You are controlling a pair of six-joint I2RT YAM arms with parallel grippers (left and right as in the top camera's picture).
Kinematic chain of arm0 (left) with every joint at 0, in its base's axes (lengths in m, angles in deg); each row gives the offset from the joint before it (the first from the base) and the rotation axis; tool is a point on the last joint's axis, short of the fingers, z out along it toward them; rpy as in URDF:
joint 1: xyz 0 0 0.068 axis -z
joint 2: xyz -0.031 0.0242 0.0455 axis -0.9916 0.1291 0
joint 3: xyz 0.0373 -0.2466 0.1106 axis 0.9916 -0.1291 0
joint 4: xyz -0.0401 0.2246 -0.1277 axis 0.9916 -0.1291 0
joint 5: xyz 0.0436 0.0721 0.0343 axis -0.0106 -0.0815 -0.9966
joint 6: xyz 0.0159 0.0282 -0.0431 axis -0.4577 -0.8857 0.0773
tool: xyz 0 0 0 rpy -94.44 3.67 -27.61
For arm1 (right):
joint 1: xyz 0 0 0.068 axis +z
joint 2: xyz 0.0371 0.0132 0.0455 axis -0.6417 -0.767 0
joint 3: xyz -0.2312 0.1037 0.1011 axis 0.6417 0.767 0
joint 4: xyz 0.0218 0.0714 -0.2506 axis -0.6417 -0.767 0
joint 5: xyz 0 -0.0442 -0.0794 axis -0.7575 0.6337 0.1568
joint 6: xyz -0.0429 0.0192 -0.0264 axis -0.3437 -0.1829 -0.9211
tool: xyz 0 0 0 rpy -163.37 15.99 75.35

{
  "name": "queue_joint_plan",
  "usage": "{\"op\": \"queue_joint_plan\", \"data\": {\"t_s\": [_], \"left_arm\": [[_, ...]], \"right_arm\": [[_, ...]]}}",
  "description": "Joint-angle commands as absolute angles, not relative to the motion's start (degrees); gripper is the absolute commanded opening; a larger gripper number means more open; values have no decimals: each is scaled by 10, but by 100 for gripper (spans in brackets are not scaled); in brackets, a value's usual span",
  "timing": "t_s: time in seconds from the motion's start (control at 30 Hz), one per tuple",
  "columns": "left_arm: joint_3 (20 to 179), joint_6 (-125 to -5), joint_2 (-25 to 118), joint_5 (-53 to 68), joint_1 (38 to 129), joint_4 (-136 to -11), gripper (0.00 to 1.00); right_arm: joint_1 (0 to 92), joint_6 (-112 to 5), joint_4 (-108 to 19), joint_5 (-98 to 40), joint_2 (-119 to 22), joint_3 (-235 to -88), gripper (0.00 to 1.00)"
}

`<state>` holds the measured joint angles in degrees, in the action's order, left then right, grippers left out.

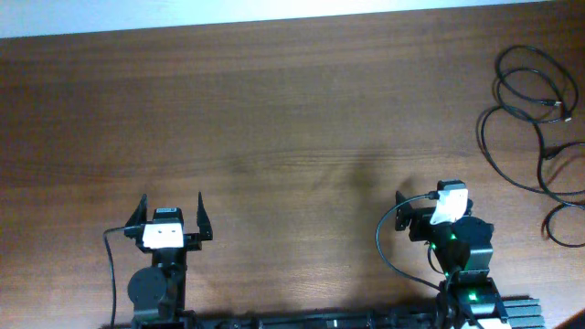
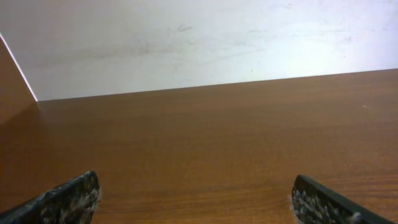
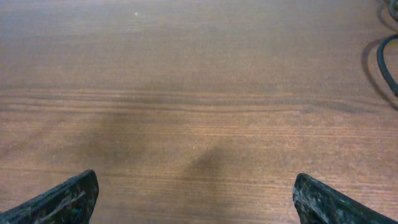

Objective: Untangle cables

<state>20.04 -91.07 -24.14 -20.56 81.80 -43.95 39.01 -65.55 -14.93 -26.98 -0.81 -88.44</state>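
The cables [image 1: 548, 102] lie in loose overlapping black loops at the far right edge of the brown wooden table [image 1: 292, 119], small plugs showing among them. My left gripper [image 1: 172, 201] hovers near the front left, open and empty, far from the cables. My right gripper [image 1: 428, 196] is at the front right, open, a little short and left of the loops. In the left wrist view the left gripper [image 2: 194, 188] has only bare wood between its fingers. In the right wrist view the right gripper [image 3: 196, 185] is empty too, and a cable's curve [image 3: 380, 59] shows at the right edge.
A white wall [image 2: 199, 37] rises beyond the table's far edge. A thicker black wire [image 1: 384, 242] loops from the right arm's wrist near the front edge, and another [image 1: 110, 265] hangs by the left arm base.
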Motion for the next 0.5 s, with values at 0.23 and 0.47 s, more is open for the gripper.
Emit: {"op": "queue_joint_plan", "data": {"t_s": [0.23, 0.47], "left_arm": [[199, -910, -245, -209, 818, -443, 99], [199, -910, -245, -209, 818, -443, 99]], "right_arm": [[391, -655, -154, -265, 130, -882, 99], [391, -655, -154, -265, 204, -882, 99]]}}
